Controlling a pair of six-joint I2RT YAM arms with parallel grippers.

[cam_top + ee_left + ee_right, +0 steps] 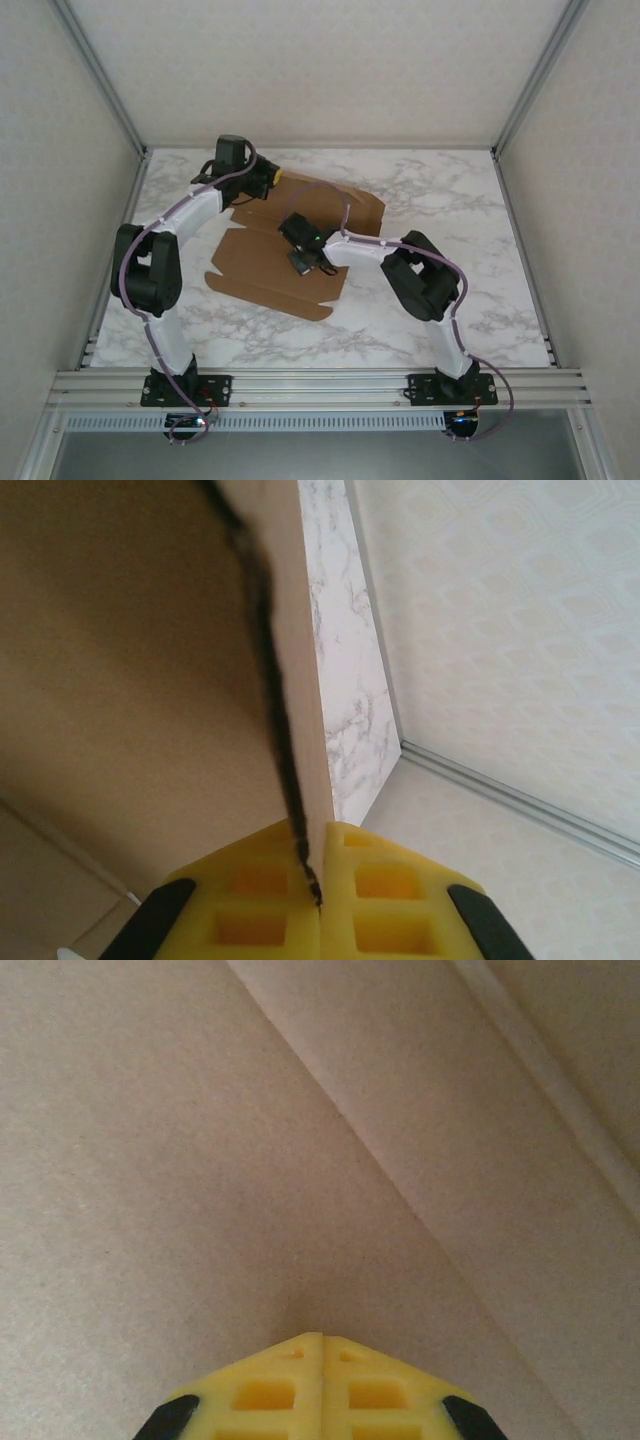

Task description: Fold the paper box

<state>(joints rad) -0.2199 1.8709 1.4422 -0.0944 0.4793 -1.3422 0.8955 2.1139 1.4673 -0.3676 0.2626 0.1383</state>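
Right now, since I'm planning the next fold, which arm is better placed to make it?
Left. The left pincer is shut on an edge of the paper box, ready to swing it over. The right pincer is shut, empty, tips on a flat panel, likely bracing.

Robot lab test cell.
Marble-patterned table (440, 200) boxed in by aluminium frame rails (320, 383) and pale patterned wall panels (320, 60), with 2 robot arms (150, 270) bolted at its near edge.

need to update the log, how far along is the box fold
Early. Only the far panel is lifted up: the paper box lies mostly flat on the table. In hand: left gripper pinches a far edge; right gripper, shut, points at a middle panel. Left: raising walls, tucking flaps.
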